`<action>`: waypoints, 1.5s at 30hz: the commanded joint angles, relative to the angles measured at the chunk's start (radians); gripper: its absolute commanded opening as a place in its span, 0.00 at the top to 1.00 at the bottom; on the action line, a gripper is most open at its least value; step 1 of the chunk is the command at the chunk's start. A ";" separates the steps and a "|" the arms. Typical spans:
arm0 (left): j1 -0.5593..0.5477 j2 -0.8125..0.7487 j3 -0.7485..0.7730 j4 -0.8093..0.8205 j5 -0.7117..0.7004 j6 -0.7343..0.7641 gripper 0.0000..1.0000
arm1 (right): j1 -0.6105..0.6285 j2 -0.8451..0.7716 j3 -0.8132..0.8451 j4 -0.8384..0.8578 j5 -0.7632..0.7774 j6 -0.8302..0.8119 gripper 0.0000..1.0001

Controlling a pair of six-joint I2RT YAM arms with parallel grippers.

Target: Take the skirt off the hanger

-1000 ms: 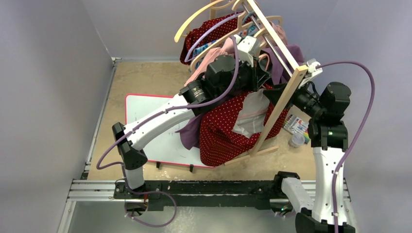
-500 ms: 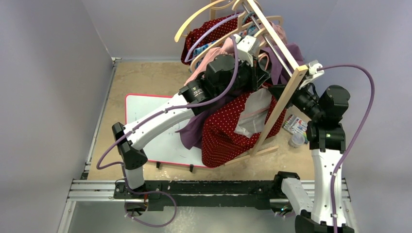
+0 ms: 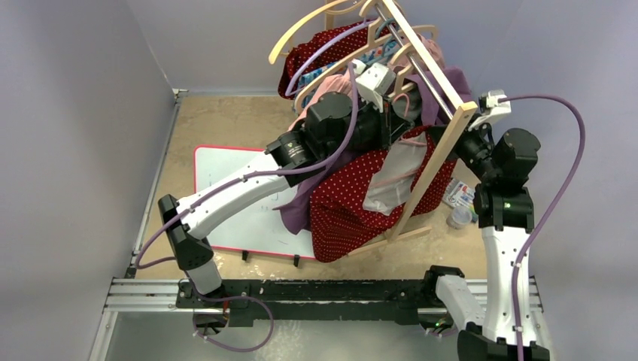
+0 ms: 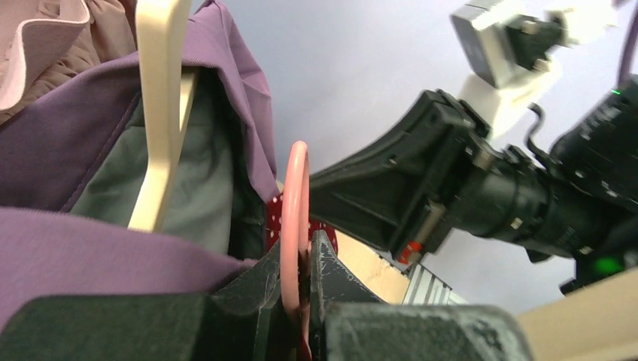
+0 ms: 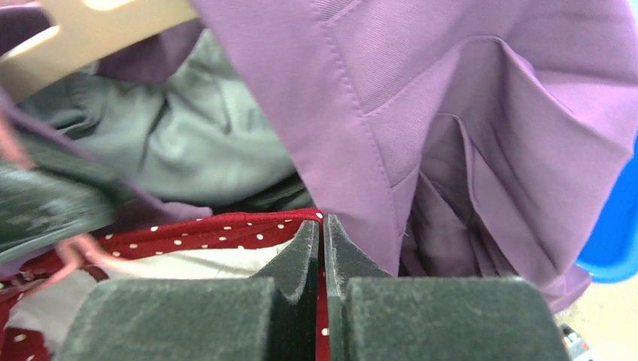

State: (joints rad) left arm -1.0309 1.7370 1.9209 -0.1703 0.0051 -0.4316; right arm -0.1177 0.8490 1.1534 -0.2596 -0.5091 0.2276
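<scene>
My left gripper (image 4: pixel 305 252) is clamped on the pink hanger (image 4: pixel 294 188). My right gripper (image 5: pixel 322 233) pinches the skirt (image 5: pixel 226 226) edge, jaws together. The skirt drapes near the tabletop's (image 3: pixel 218 120) right edge, and a purple garment (image 5: pixel 451 113) hangs near the hanger's hook.

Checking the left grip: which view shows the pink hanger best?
Left wrist: the pink hanger is close and sharp, pinched in the left gripper. Top external shows only a pink sliver; right wrist, a blurred bit.

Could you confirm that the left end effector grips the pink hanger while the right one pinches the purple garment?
Not quite: the right wrist view shows the right end effector pinching the red polka-dot skirt, not the purple garment. The left end effector does grip the pink hanger.
</scene>
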 commanded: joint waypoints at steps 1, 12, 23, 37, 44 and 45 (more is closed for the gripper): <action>-0.001 -0.133 -0.049 0.150 0.024 0.038 1.00 | -0.002 0.037 0.047 -0.016 0.148 0.014 1.00; -0.001 -0.220 -0.133 0.161 -0.039 0.078 1.00 | -0.002 0.048 0.074 -0.106 0.369 -0.012 1.00; -0.001 -0.285 -0.227 0.193 -0.188 0.087 1.00 | -0.005 -0.004 0.054 -0.128 0.531 -0.039 1.00; -0.001 -0.320 -0.271 0.187 -0.259 0.112 1.00 | -0.005 -0.030 0.130 -0.211 0.580 -0.080 1.00; -0.001 -0.332 -0.282 0.207 -0.229 0.087 1.00 | -0.005 -0.017 0.131 -0.214 0.534 -0.096 1.00; -0.001 -0.332 -0.281 0.214 -0.215 0.077 1.00 | -0.005 -0.011 0.131 -0.203 0.515 -0.089 1.00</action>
State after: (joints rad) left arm -1.0431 1.4548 1.6375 -0.0532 -0.1829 -0.3706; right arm -0.1123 0.8371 1.2621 -0.4976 0.0071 0.1593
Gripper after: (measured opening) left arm 0.043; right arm 0.008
